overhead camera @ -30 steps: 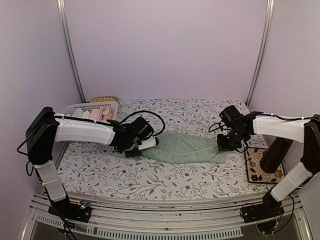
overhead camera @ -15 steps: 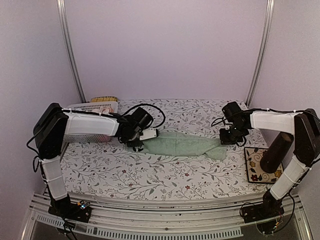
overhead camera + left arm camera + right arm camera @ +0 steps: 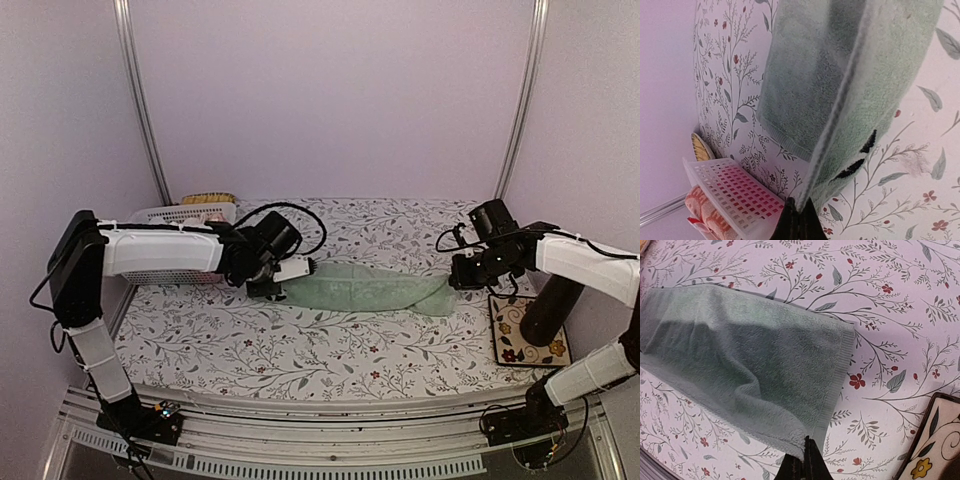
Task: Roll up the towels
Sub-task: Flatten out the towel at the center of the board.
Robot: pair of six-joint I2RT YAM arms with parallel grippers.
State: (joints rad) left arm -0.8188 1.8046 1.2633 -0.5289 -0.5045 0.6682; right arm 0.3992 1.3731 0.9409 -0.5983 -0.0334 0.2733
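A pale mint green towel (image 3: pixel 372 290) is stretched left to right across the middle of the floral table, folded lengthwise. My left gripper (image 3: pixel 282 285) is shut on its left end; in the left wrist view the towel (image 3: pixel 840 85) has a small dark mark, and its hem sits pinched at that gripper (image 3: pixel 799 216). My right gripper (image 3: pixel 458 285) is shut on the right end, its tips (image 3: pixel 807 456) clamping a corner of the towel (image 3: pixel 750 360). An orange-salmon patterned towel (image 3: pixel 702 212) lies rolled inside the white basket (image 3: pixel 735 192).
The white lattice basket (image 3: pixel 185 214) stands at the back left, partly behind my left arm, with a yellow brush-like thing (image 3: pixel 208 199) behind it. A floral-patterned tray (image 3: pixel 515 335) lies at the right edge under my right arm.
Both grippers have lifted the green towel a little higher over the table. The right gripper has also moved slightly right.
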